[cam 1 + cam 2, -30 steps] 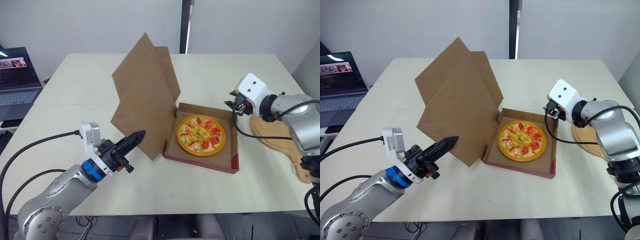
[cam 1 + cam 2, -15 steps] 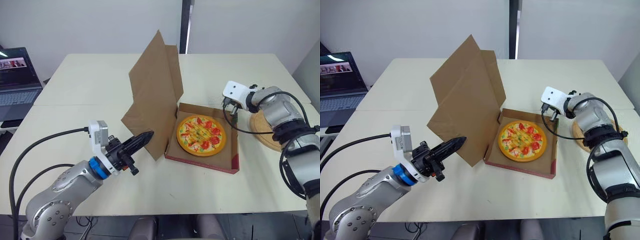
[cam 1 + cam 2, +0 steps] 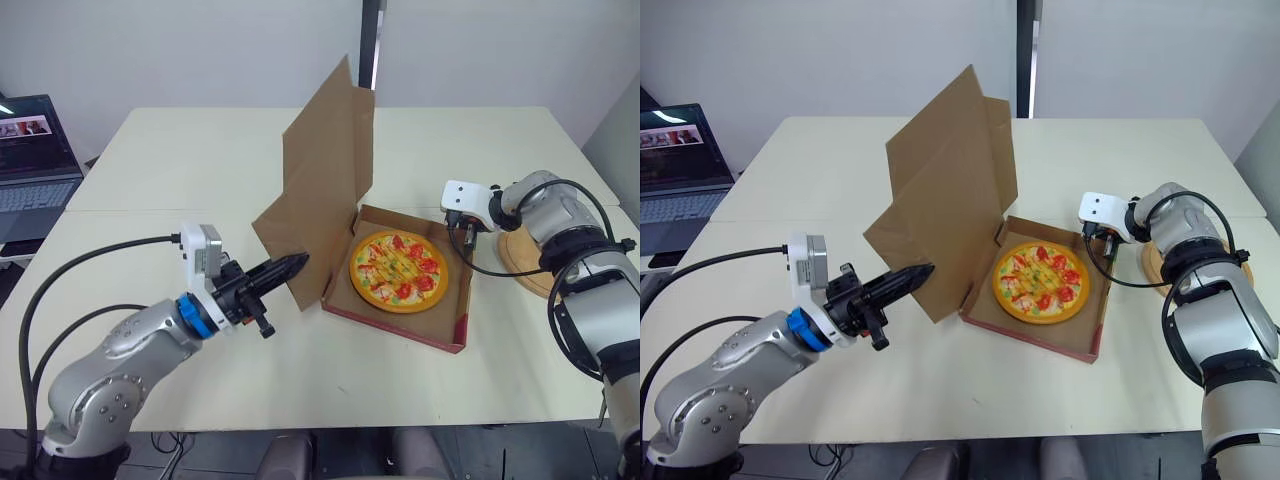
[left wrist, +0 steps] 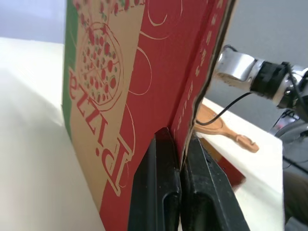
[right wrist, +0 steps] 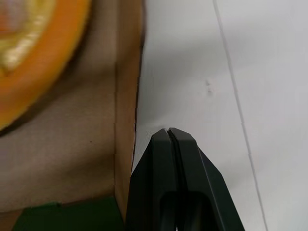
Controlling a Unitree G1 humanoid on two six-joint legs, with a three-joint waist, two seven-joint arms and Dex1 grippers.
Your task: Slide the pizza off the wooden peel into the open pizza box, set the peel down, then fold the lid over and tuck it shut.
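We note the pizza (image 3: 397, 270) lying flat in the open pizza box (image 3: 395, 326) at the centre of the table (image 3: 170, 190). The lid (image 3: 325, 180) stands near upright along the box's 9 o'clock side, and the wooden peel (image 3: 527, 262) rests on the table at the box's 3 o'clock. Left gripper (image 3: 298, 262), at the box's 8 o'clock: fingers pressed together on the edge of the lid's flap, one on each side of the cardboard. Right gripper (image 5: 168, 131): fingers closed on nothing, tips just outside the box's 3 o'clock wall.

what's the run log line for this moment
pizza in box | peel on table | left claw shut on raised lid | right claw shut beside box
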